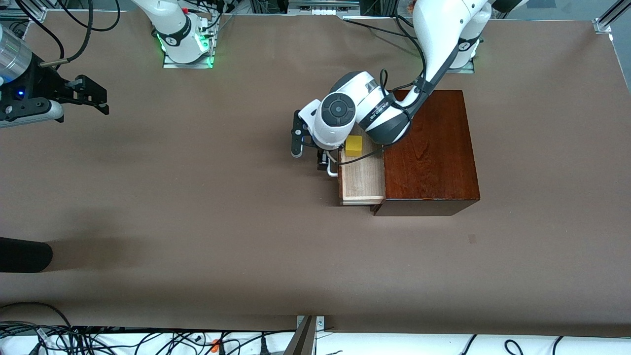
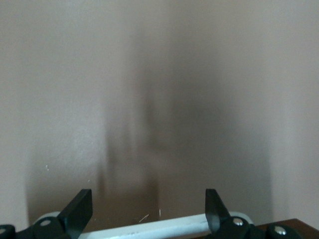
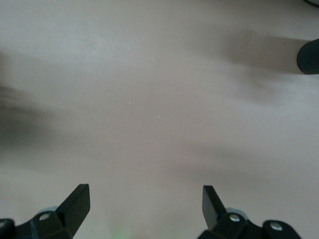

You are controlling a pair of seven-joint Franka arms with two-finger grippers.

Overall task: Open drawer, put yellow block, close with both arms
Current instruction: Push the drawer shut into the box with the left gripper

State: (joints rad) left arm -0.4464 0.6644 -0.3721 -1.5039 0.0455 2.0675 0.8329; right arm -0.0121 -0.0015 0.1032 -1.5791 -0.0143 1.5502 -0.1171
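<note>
The drawer [image 1: 362, 180] stands pulled out of the dark mahogany box [image 1: 429, 148] toward the right arm's end of the table. The yellow block [image 1: 353, 145] lies in the pale tray, at the end farther from the front camera, partly under the left arm's wrist. My left gripper [image 1: 325, 162] is at the white handle [image 1: 333, 171]. In the left wrist view the left gripper [image 2: 147, 206] is open with the handle bar [image 2: 149, 229] lying between its fingers [image 2: 79, 209]. My right gripper [image 1: 98, 98] waits open in the air over bare table at the right arm's end, and the right wrist view [image 3: 144, 206] shows it empty.
A dark rounded object [image 1: 24, 255] lies at the table edge on the right arm's end, nearer to the front camera. Cables [image 1: 148, 340] run along the table's front edge. The right arm's base [image 1: 185, 42] stands at the back.
</note>
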